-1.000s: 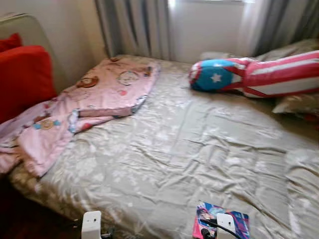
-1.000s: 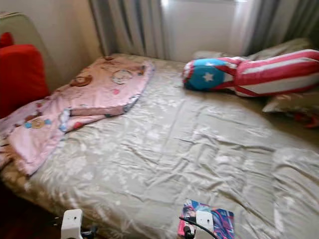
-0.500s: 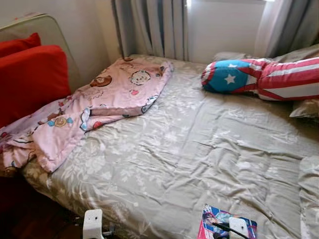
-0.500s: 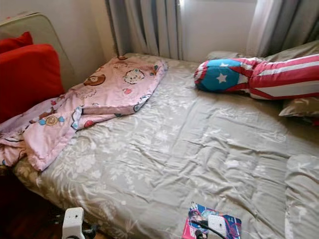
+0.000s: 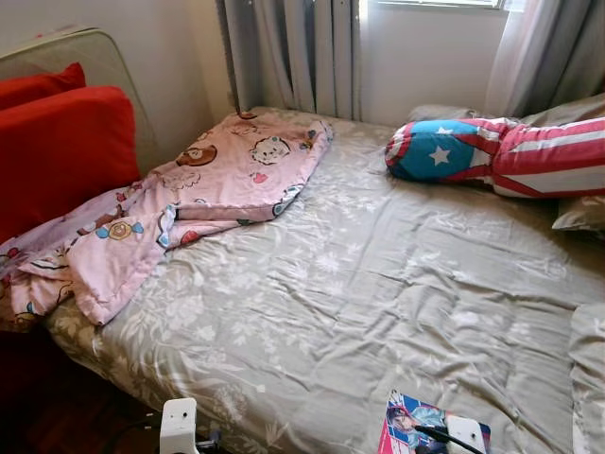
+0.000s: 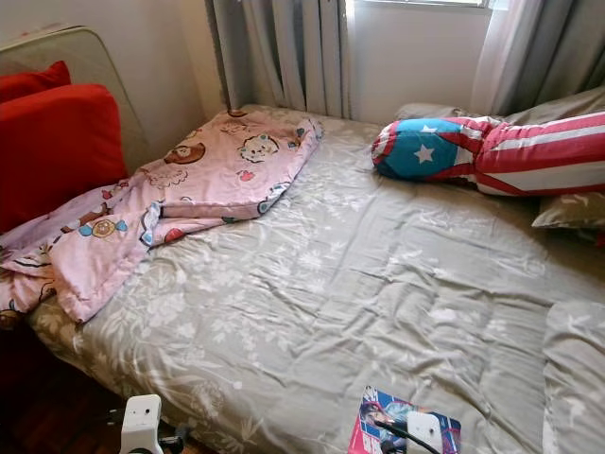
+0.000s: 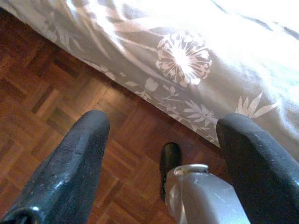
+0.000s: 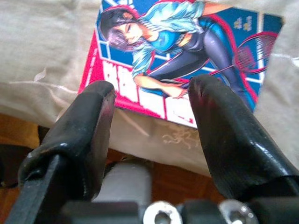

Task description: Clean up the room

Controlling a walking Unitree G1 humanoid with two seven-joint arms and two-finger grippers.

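Jaws apart on both grippers: the right gripper [image 8: 152,100] hangs over a comic book [image 8: 187,51] at the bed's [image 5: 378,284] near edge; the left gripper [image 7: 163,140] hangs above wooden floor [image 7: 56,107]. A pink blanket [image 5: 198,180] lies far left, a striped pillow [image 5: 510,156] far right.

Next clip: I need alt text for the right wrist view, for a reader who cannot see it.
The right end effector, fingers apart, hangs over a red and blue comic book with a drawn figure holding a racket on its cover. The book lies flat at the edge of a beige floral bedspread, above brown wooden floor.
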